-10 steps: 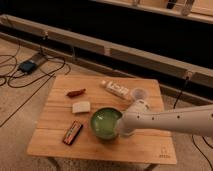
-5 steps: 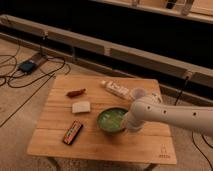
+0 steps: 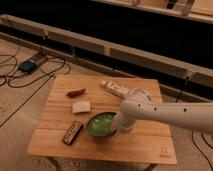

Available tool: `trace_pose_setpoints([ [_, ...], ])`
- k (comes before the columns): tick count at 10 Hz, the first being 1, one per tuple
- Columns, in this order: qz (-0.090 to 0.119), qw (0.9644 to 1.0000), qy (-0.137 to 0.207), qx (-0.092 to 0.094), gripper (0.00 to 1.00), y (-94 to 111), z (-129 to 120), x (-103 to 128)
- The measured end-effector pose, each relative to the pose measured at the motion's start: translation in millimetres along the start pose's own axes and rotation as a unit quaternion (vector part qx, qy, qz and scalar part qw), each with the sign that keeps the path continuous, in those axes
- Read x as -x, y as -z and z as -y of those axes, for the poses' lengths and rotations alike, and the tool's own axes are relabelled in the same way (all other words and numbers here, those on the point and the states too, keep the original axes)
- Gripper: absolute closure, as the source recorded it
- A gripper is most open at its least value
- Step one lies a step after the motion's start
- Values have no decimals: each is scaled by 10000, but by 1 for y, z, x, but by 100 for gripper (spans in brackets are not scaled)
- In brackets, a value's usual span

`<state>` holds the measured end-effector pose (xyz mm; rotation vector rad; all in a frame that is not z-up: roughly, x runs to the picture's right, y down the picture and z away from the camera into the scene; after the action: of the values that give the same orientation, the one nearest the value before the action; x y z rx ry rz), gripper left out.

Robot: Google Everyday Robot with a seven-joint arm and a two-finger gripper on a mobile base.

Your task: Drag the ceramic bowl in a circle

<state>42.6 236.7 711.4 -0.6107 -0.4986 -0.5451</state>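
Observation:
The ceramic bowl [image 3: 101, 124], glossy green with a paler inside, is held above the wooden table [image 3: 145, 145] a little front of centre. My white arm reaches in from the right. Its gripper [image 3: 120, 125] sits at the bowl's right rim, shut on that rim, and the wrist hides the fingertips.
A translucent cup [image 3: 139, 94] and a white tube [image 3: 115, 89] lie behind the arm. A brown item [image 3: 76, 92], a pale block [image 3: 81, 107] and a dark bar [image 3: 73, 132] lie left of the bowl. Cables and a power box [image 3: 27, 66] are on the floor at left.
The bowl and the gripper first shifted right and slightly back, then came back left and toward the front. The other items stayed put.

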Motion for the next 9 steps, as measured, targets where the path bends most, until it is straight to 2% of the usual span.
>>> trace_pose_setpoints([
  [2, 166, 9997, 125, 110, 91, 0, -8, 20],
  [4, 293, 9990, -12, 324, 91, 1, -33, 25],
  [6, 309, 9975, -306, 551, 91, 4, -63, 13],
  [7, 262, 9956, -576, 698, 91, 6, -84, -2],
  [8, 233, 9945, -689, 753, 91, 6, -91, -9],
  [9, 110, 9923, -936, 807, 91, 8, -103, -28],
])
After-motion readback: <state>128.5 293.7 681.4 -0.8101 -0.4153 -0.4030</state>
